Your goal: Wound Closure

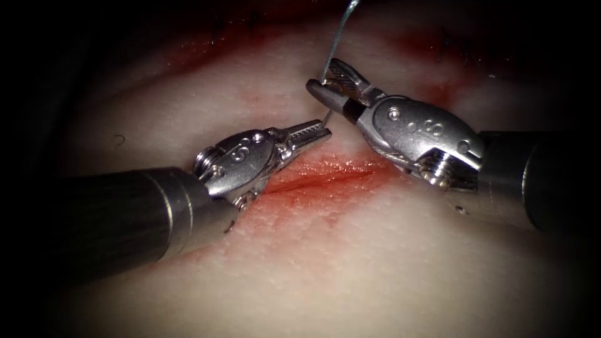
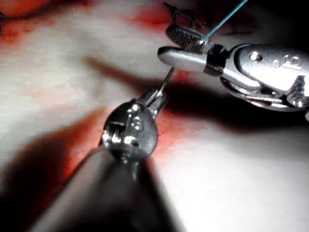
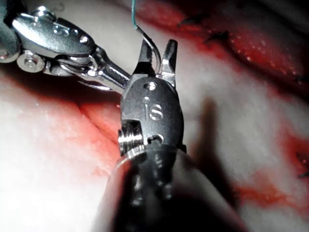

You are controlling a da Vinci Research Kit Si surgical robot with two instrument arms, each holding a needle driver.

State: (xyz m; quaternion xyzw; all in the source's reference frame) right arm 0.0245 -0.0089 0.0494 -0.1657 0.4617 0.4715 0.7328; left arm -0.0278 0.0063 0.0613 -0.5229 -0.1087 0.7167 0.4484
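Two claws meet just above the cut, both clear of the tissue. The left claw is closed on the needle near one end; from the left wrist view the needle runs as a thin dark sliver from its tip up to the other tool. The right claw sits just past the cut with its jaws parted around the needle's upper part, and from the right wrist view the curved needle lies between the spread jaws, which are not clamped down on it. The thread rises from the needle's end near the right claw, going up and away from the cut. The needle is off the tissue, not buried in it, as far as I can see.

Progress, as a judgement: beyond the cut, dark stitches are already in the tissue, so some of the closing looks done. The stretch of cut below the claws is open, with red fluid around it and no stitch across it, so that part is left.
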